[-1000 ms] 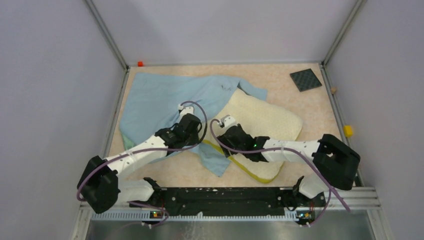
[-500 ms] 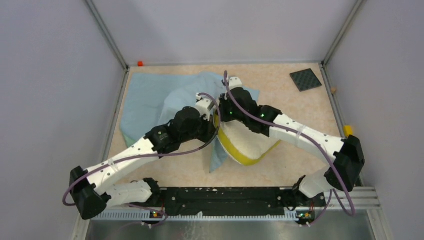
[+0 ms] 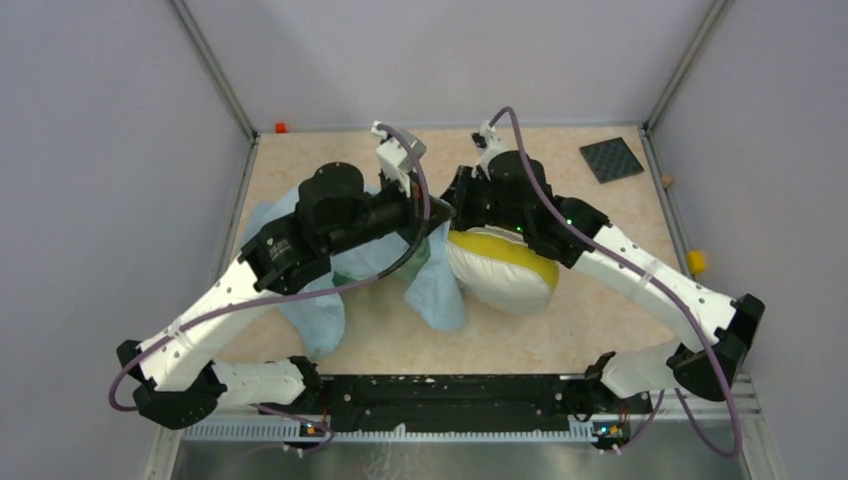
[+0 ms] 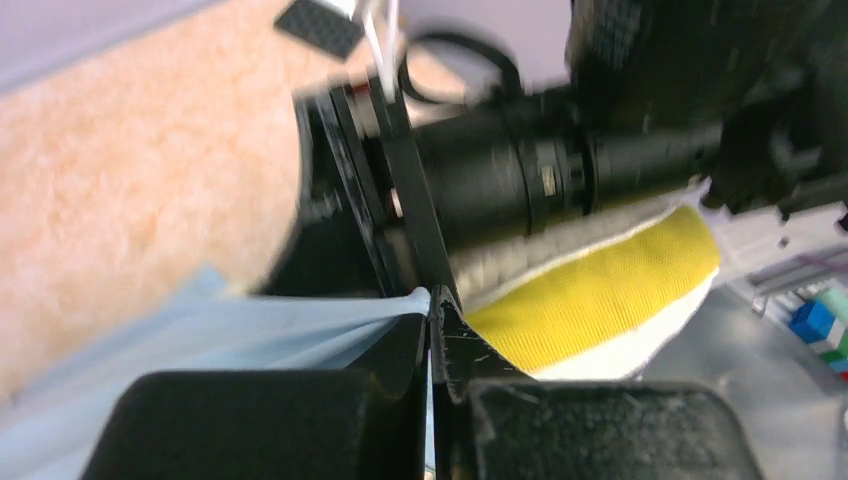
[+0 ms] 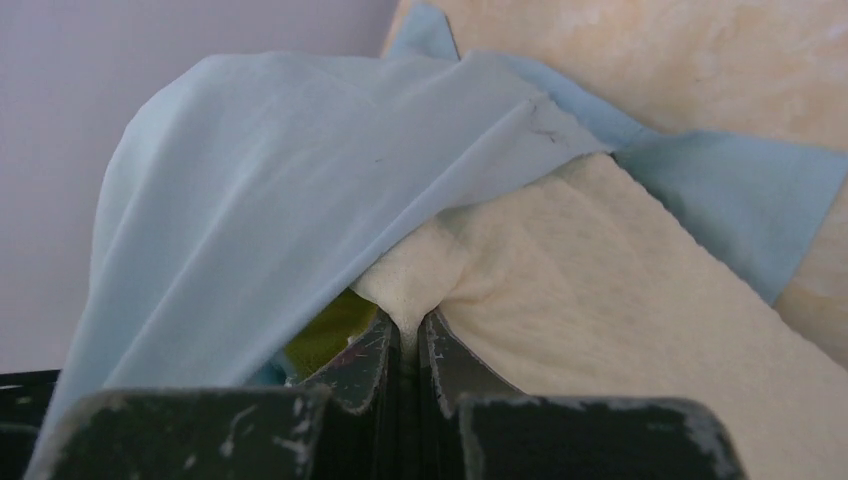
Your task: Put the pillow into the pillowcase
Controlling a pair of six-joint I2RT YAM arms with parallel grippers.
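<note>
Both arms are lifted high over the middle of the table. The left claw is pinched tight on an edge of the light-blue pillowcase. The right claw is pinched tight on a fold of the cream pillow. The two claws are just beside each other. The pillow hangs below the right claw with its yellow band on top (I cannot tell if its bottom touches the table). The pillowcase hangs from the left claw and lies over the top part of the pillow. Its loose ends reach down to the table, and some shiny green shows inside it. A black square pad lies in the far right corner.
</note>
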